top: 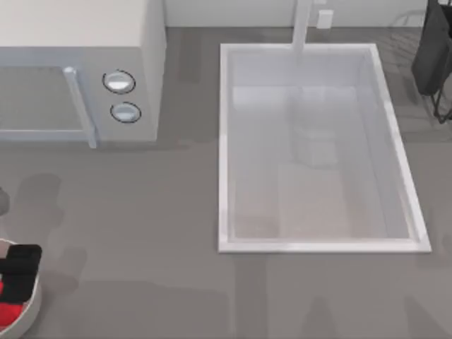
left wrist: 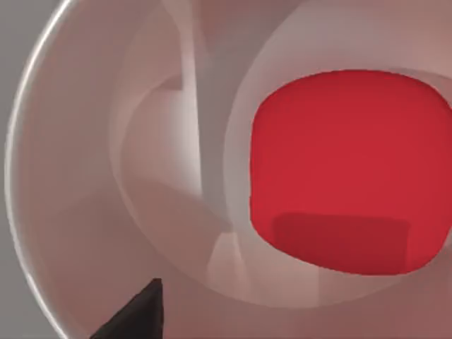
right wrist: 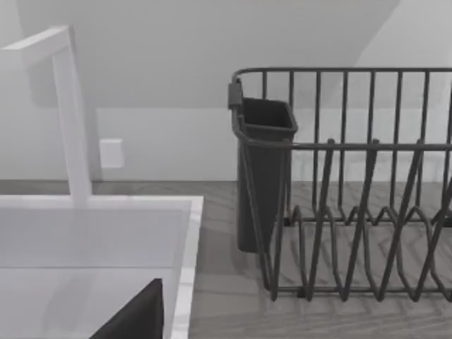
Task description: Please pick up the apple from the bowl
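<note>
The bright-red apple (left wrist: 349,169) lies inside the off-white bowl (left wrist: 63,212) and looms large in the left wrist view. Seen from above, the bowl (top: 33,307) sits at the table's front left corner, cut by the picture's edge, with a patch of the apple (top: 7,312) showing. My left gripper (top: 20,272) hangs directly over the bowl, just above the apple. It is open, one dark fingertip (left wrist: 138,318) beside the apple without touching it. My right gripper is parked near the back right, open, with one fingertip (right wrist: 138,318) showing.
A large white sink (top: 226,141) with a tap (top: 302,25) takes up the middle right. A microwave (top: 134,63) stands at the back left. A dark wire dish rack (right wrist: 353,212) with a cutlery cup (right wrist: 263,169) sits right of the sink.
</note>
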Tool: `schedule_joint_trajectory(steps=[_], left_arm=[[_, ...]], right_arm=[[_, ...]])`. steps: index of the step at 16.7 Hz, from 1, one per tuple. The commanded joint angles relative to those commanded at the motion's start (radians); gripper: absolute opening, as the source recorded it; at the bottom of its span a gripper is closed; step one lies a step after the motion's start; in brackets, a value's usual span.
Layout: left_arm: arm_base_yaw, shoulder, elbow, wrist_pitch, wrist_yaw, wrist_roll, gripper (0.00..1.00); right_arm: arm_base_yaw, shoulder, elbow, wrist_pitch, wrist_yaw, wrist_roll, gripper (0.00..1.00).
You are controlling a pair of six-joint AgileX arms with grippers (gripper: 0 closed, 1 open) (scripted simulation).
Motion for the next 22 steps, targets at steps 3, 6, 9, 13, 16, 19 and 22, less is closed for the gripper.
schedule_joint_trajectory(steps=[3,6,9,13,16,19,22], left_arm=[[0.002,0.065,-0.079,0.153,0.000,0.002,1.00],[0.004,0.137,-0.167,0.327,0.000,0.005,1.00],[0.005,0.191,-0.233,0.436,-0.001,0.007,1.00],[0.006,0.203,-0.247,0.455,-0.001,0.008,1.00],[0.006,0.203,-0.247,0.455,-0.001,0.008,0.85],[0.006,0.203,-0.247,0.455,-0.001,0.008,0.62],[0.006,0.203,-0.247,0.455,-0.001,0.008,0.40]], right_arm=[[0.000,0.000,0.000,0.000,0.000,0.000,1.00],[0.000,0.000,0.000,0.000,0.000,0.000,1.00],[0.000,0.000,0.000,0.000,0.000,0.000,1.00],[0.000,0.000,0.000,0.000,0.000,0.000,1.00],[0.000,0.000,0.000,0.000,0.000,0.000,1.00],[0.000,0.000,0.000,0.000,0.000,0.000,1.00],[0.000,0.000,0.000,0.000,0.000,0.000,1.00]])
